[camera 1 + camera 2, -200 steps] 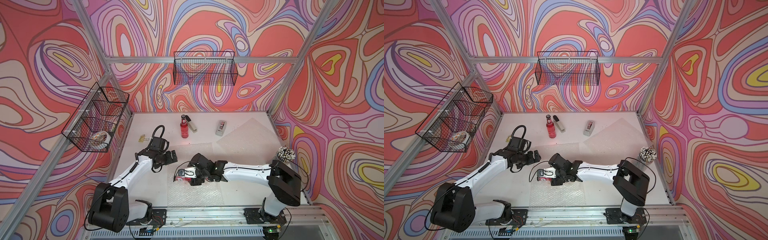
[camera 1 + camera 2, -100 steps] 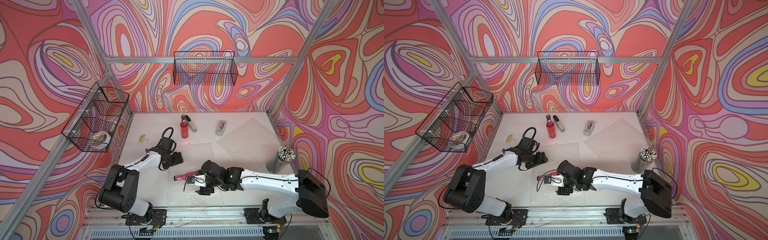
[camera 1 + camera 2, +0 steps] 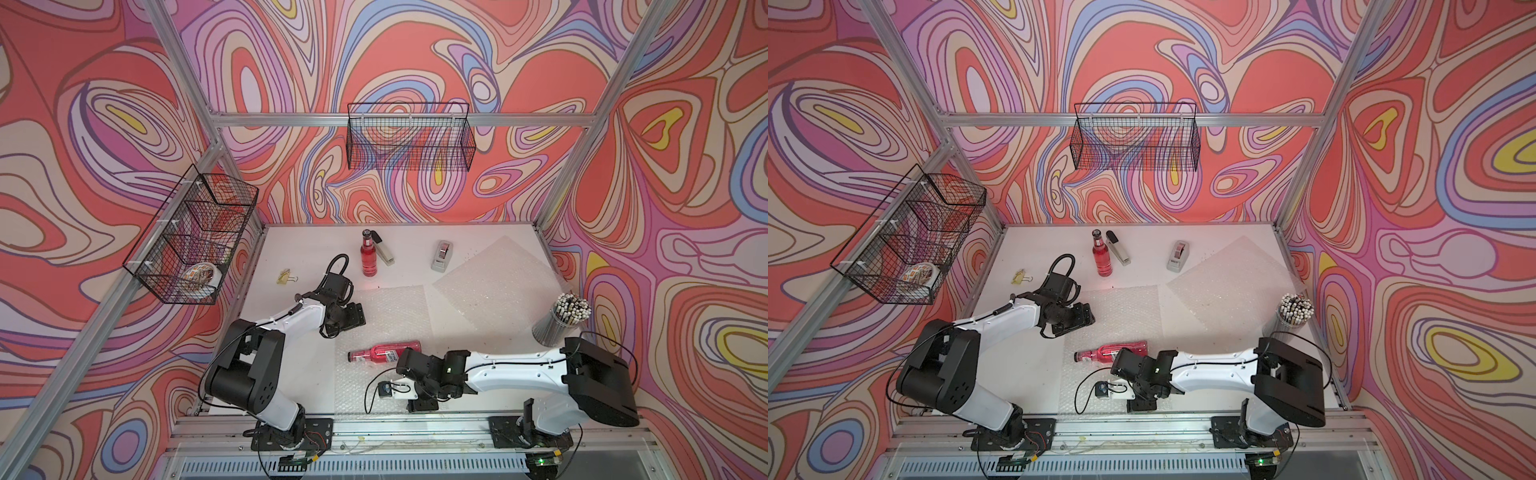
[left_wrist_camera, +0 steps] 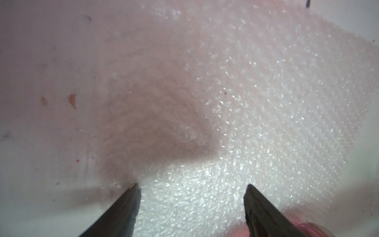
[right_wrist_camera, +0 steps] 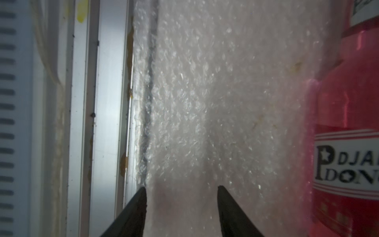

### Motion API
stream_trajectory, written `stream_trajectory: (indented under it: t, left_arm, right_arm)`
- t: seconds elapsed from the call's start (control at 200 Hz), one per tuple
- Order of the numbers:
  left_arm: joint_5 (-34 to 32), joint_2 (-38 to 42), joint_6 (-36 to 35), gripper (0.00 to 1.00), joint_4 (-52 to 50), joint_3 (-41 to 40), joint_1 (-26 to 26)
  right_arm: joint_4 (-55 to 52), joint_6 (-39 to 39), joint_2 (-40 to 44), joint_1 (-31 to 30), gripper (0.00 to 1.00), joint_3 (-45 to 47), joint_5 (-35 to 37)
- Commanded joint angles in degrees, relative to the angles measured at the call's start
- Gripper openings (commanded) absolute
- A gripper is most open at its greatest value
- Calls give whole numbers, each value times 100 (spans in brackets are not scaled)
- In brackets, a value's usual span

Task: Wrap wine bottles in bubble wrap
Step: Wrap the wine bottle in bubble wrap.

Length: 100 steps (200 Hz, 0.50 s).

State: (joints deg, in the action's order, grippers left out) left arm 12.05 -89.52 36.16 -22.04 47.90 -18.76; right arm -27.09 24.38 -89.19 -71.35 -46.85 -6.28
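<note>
One wine bottle [image 3: 384, 353] [image 3: 1111, 352] lies on its side on a sheet of bubble wrap [image 3: 388, 309], cap to the left, white label [image 5: 346, 164] showing. A second bottle [image 3: 368, 255] stands upright at the back. Another bubble wrap sheet [image 3: 494, 286] lies at the right. My left gripper [image 3: 352, 319] [image 4: 191, 184] is open and low over the near sheet's left edge. My right gripper [image 3: 420, 404] [image 5: 181, 186] is open, its tips astride the sheet's front edge by the rail, beside the lying bottle. Neither holds anything.
A stapler [image 3: 384, 251] lies next to the standing bottle, a grey tape dispenser [image 3: 442, 255] further right. A yellow binder clip [image 3: 286, 276] sits at the left, a cup of pens [image 3: 561, 318] at the right. An aluminium rail [image 3: 374, 424] borders the front edge. Wire baskets [image 3: 409, 137] hang on the walls.
My right gripper left the bottle lying on the sheet and moved to the sheet's front edge, its jaws narrowing. My left gripper moved right to the sheet's left edge.
</note>
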Motion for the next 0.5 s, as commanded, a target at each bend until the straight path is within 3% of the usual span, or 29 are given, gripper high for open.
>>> stream_trajectory:
  t: [0.0, 0.15, 0.496]
  left_arm:
    - [-148, 21, -55, 81, -38, 134, -16]
    - [-164, 66, -86, 80, -78, 146, -14]
    - [-166, 73, -121, 80, -78, 160, -17]
  right_arm:
    - [-85, 31, -156, -64, 54, -31, 143]
    - [-128, 46, -308, -80, 50, -41, 194]
    - [-70, -76, -364, -72, 21, -129, 312]
